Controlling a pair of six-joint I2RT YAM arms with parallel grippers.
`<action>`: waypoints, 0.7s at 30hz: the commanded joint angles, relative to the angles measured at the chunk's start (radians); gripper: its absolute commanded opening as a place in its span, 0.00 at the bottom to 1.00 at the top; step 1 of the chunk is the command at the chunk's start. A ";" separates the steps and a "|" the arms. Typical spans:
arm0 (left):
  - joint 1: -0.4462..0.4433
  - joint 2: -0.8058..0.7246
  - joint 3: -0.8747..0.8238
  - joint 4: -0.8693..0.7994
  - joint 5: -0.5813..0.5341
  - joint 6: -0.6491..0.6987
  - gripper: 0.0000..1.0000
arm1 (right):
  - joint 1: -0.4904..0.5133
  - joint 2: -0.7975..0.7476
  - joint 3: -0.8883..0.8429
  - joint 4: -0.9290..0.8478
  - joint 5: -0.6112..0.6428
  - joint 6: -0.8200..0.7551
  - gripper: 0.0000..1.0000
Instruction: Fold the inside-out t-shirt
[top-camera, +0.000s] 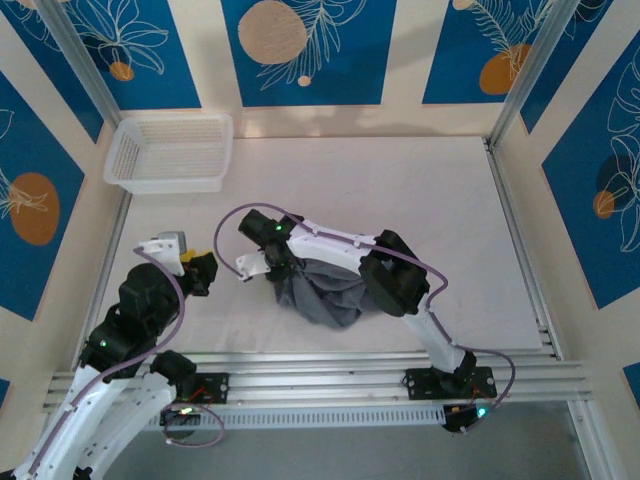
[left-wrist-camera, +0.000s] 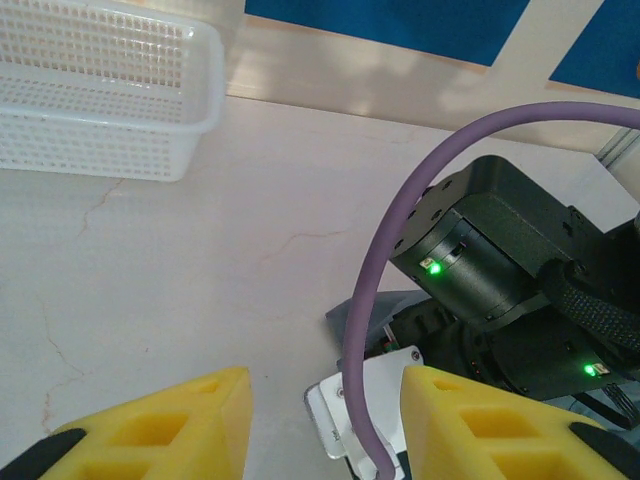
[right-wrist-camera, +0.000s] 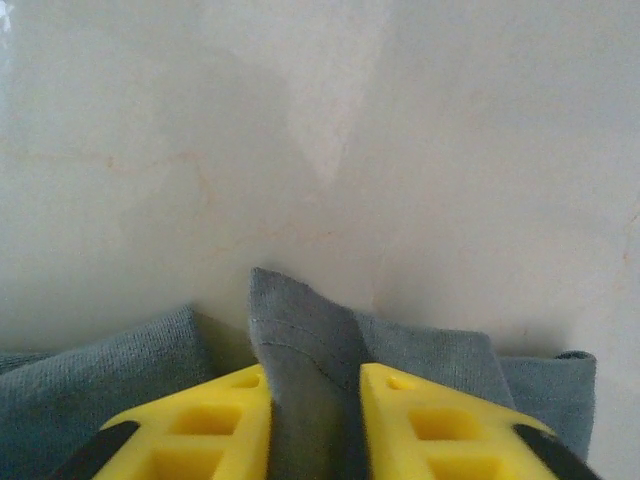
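Right wrist view has the right pincer (right-wrist-camera: 312, 385) closing on a raised ridge of the dark grey t-shirt (right-wrist-camera: 300, 320). The fabric stands between its two yellow fingers (right-wrist-camera: 200, 420), with more cloth bunched low on either side. From above, the garment lies as a crumpled heap near the middle of the worktop (top-camera: 420, 190), toward the near edge and partly under the right arm. The left pincer (top-camera: 196, 268) hovers released just left of the heap, nothing between its fingers and apart from the cloth. The white mesh basket (top-camera: 170, 150) sits in the far left corner, well apart.

The step in hand looks like opening the heap out so it can be turned and laid flat. To do that well, the grip should hold a single layer near a hem or seam, not a thick wad. Lift slowly so the rest hangs free, and bring the left pincer to a second edge point before spreading.

Whether the part between the fingers is hem, sleeve or collar I cannot tell; a stitched line shows on the ridge, nothing more. The arm hides much of the heap from above, and the fingers are cut off at the wrist frame's lower edge.
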 joint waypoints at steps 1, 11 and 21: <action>0.008 -0.004 -0.007 0.000 -0.004 -0.009 0.43 | 0.009 0.018 0.021 -0.018 -0.038 0.000 0.21; 0.008 0.005 0.005 -0.006 0.018 -0.010 0.46 | -0.081 -0.315 -0.114 0.323 -0.038 0.357 0.00; 0.008 0.415 0.049 0.093 0.363 -0.049 0.49 | -0.397 -0.948 -0.525 0.756 -0.160 1.086 0.00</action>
